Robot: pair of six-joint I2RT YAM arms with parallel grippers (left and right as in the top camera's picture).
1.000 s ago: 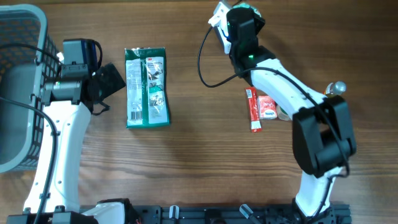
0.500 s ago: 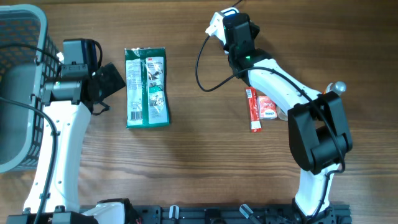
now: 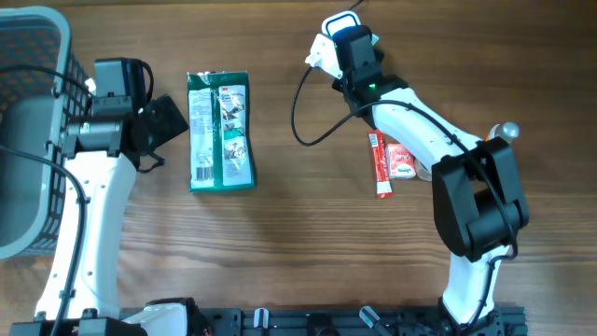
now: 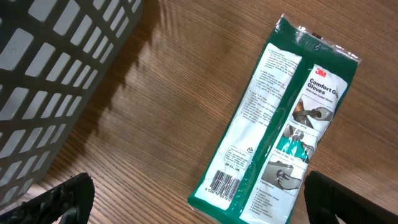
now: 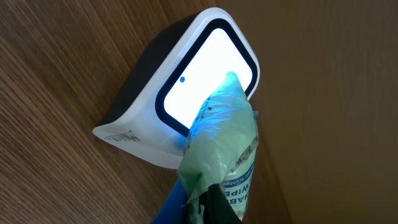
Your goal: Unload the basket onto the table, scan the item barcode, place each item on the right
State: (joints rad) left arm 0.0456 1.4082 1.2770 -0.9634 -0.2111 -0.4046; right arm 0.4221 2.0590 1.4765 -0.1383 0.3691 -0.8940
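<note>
A white barcode scanner (image 5: 186,93) with a lit window stands at the table's far edge, and its white body (image 3: 324,51) shows in the overhead view. My right gripper (image 5: 211,208) is shut on a pale green wipes packet (image 5: 227,143). The packet's top end is held in front of the lit window. In the overhead view the right gripper (image 3: 354,45) covers the packet. My left gripper (image 4: 205,205) hangs open well above the table, left of a green glove packet (image 4: 280,130), whose barcode (image 4: 225,182) faces up. Overhead, the left gripper (image 3: 166,121) sits left of that packet (image 3: 220,131).
A grey mesh basket (image 3: 28,131) stands at the far left, close behind the left arm. A red stick packet (image 3: 378,163) and a red-and-white packet (image 3: 401,161) lie beside the right arm. The right gripper's black cable (image 3: 300,103) loops out beside it.
The right wrist has shifted a little left and toward me with the wipes packet, and more of the scanner's white body shows. The left arm and glove packet have not moved.
</note>
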